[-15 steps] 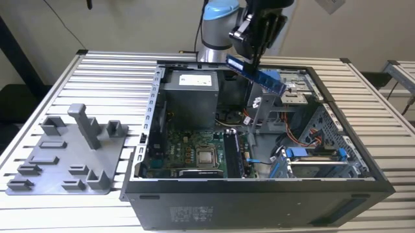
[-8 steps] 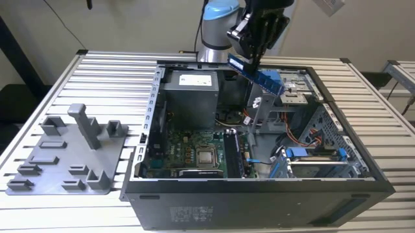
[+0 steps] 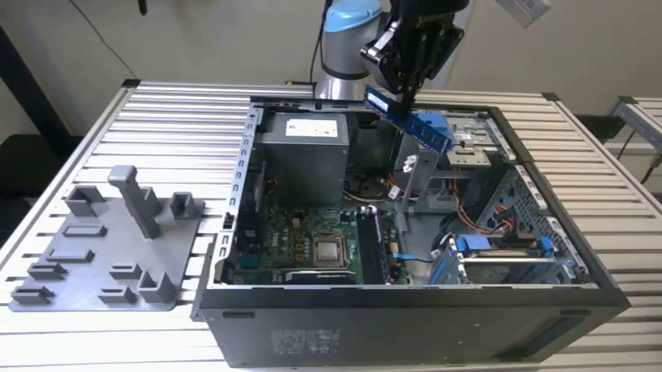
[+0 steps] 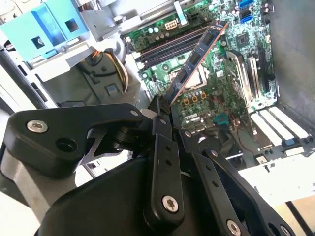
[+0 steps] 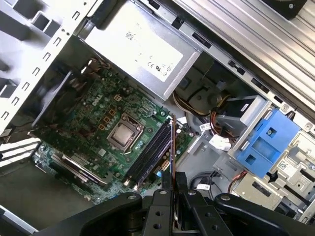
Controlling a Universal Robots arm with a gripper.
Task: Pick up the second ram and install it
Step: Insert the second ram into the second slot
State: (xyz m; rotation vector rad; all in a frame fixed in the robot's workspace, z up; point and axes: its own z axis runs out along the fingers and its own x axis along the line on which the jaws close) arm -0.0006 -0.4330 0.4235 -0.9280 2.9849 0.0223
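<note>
Furthest toward the exterior view's left, the grey plastic fixture tray with upright posts (image 3: 104,248) sits at about nine o'clock from the open black computer case (image 3: 414,318), where the large green motherboard (image 3: 294,248) lies. Near the case's twelve o'clock edge the black gripper (image 3: 407,93) pinches the second ram (image 3: 380,101) — a thin dark blue-green memory stick, held aloft, slanting toward four o'clock. In both wrist views it juts from the closed fingers above the long black memory slots (image 5: 150,152).

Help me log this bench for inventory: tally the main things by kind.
1 memory stick, gripped by the hand
1 computer case
1 grey tray
1 power supply
1 processor
Total: 5
</note>
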